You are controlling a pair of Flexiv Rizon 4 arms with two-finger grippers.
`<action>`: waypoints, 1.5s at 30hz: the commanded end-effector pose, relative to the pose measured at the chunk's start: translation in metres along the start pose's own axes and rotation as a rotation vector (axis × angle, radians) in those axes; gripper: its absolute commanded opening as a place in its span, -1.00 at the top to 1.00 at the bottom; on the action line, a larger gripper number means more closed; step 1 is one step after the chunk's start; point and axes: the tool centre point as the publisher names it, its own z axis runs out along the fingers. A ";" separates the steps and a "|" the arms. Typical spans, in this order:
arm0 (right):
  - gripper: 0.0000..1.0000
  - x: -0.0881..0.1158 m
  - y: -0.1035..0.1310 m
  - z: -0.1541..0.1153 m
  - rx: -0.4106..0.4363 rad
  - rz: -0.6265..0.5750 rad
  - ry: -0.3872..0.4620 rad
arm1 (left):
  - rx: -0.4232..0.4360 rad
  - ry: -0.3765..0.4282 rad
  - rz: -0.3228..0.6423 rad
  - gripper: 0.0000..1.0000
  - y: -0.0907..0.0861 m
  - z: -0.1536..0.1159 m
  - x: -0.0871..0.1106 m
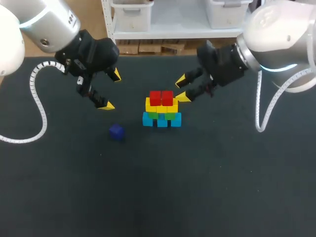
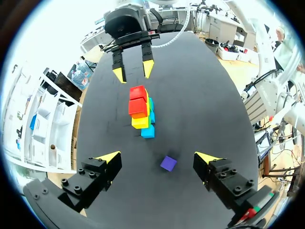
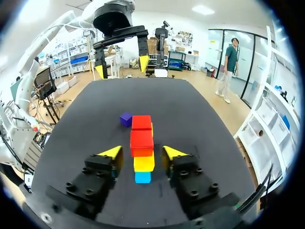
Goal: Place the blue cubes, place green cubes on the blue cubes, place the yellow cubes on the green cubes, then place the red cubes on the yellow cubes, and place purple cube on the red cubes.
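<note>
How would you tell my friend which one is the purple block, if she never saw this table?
Look at the dark table and find the colourful stack of cubes in its middle. Just off the stack, on the side of the left gripper, the purple cube sits alone on the table. It is the only cube touching no other, and the only purple one.

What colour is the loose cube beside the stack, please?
The loose cube is purple; left wrist view.

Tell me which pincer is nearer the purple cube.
Left. The left pincer hangs open close to the purple cube; the right pincer, also open, is beyond the stack, farther off.
</note>
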 end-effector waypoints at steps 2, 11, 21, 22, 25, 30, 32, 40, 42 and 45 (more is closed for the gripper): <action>1.00 0.004 0.004 0.000 0.003 0.001 -0.006 | -0.002 -0.005 0.003 -1.00 -0.001 0.000 0.002; 1.00 0.006 0.003 0.007 -0.012 0.004 -0.007 | -0.002 -0.005 0.003 -1.00 -0.001 0.000 0.002; 1.00 0.005 0.002 0.014 -0.030 0.003 -0.007 | -0.002 -0.005 0.003 -1.00 -0.001 0.000 0.002; 1.00 0.004 0.002 0.014 -0.031 0.002 -0.007 | -0.002 -0.005 0.003 -1.00 -0.001 0.000 0.002; 1.00 0.003 0.001 0.015 -0.034 -0.001 -0.007 | -0.002 -0.005 0.003 -1.00 -0.001 0.000 0.002; 1.00 0.002 0.000 0.016 -0.037 -0.003 -0.007 | -0.002 -0.005 0.003 -1.00 -0.001 0.000 0.002; 1.00 0.002 0.000 0.016 -0.037 -0.003 -0.007 | -0.002 -0.005 0.003 -1.00 -0.001 0.000 0.002; 1.00 0.002 -0.002 0.018 -0.041 -0.003 -0.006 | -0.002 -0.005 0.003 -1.00 -0.001 0.000 0.002; 1.00 0.001 -0.002 0.018 -0.041 -0.004 -0.006 | -0.002 -0.005 0.003 -1.00 -0.001 0.000 0.002; 1.00 0.001 -0.003 0.017 -0.039 -0.002 -0.005 | -0.002 -0.005 0.003 -1.00 -0.001 0.000 0.002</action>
